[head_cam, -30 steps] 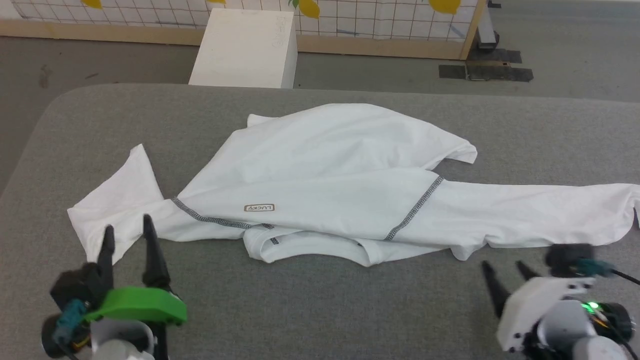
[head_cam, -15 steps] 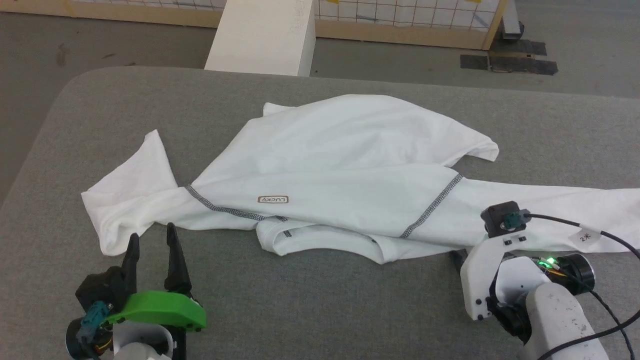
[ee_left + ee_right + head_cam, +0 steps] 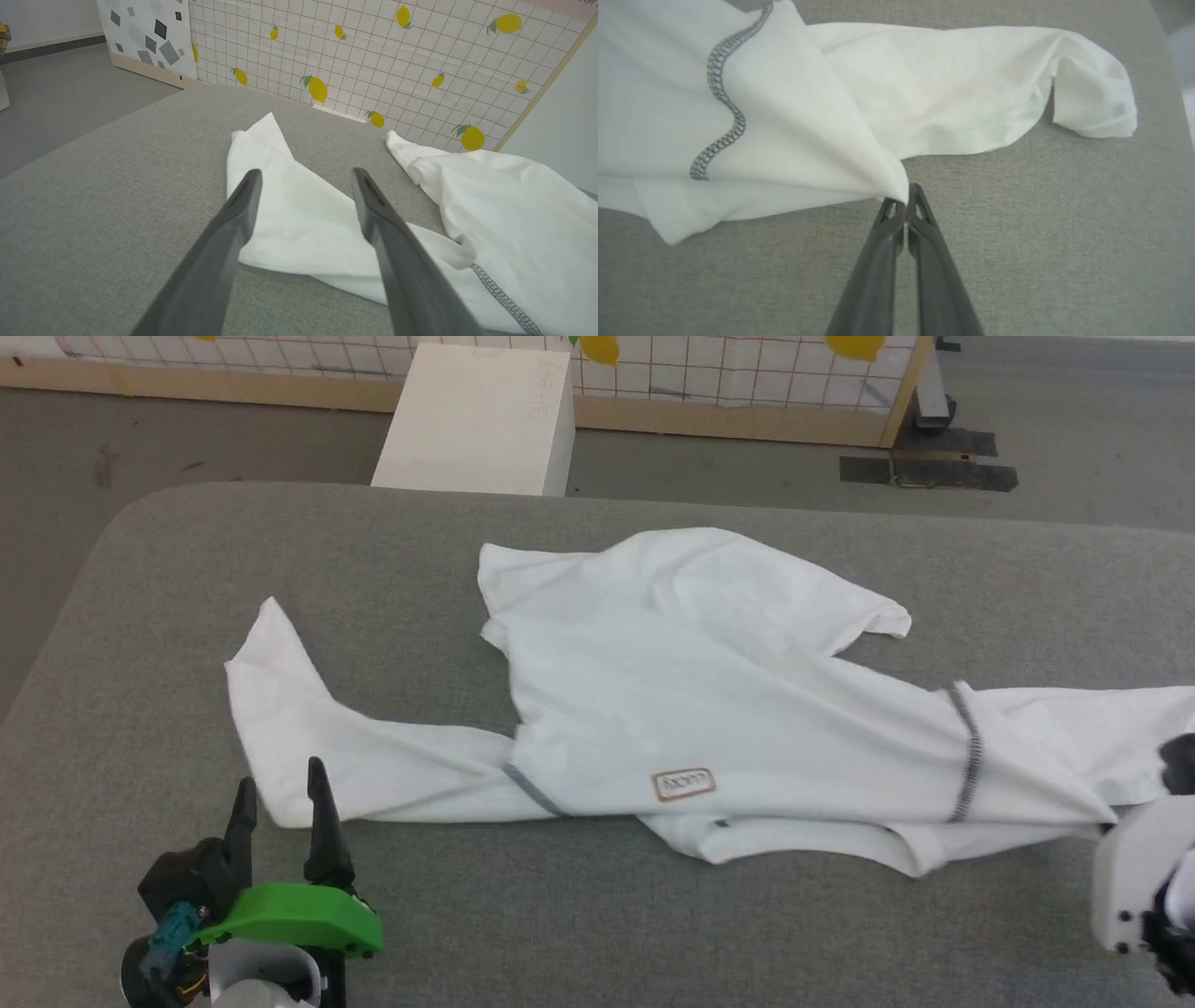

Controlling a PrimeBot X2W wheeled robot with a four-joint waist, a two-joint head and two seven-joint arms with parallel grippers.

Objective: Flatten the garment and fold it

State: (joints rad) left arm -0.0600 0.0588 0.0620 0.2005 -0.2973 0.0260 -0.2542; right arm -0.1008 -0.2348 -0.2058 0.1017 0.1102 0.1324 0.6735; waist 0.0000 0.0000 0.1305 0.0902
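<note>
Flattening is barely under way: the garment [image 3: 709, 709] lies rumpled across the grey table [image 3: 653, 933], no fold made. The right gripper [image 3: 906, 193] pinches its edge, fingers pressed together; the left gripper [image 3: 280, 775] holds its 2 fingers spread at a sleeve [image 3: 289, 214].

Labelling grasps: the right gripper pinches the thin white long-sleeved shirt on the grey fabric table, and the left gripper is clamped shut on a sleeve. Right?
Not quite: the left wrist view shows the left gripper open, fingers spread by the sleeve, holding nothing. The right gripper does pinch the thin white long-sleeved shirt on the grey fabric table.
</note>
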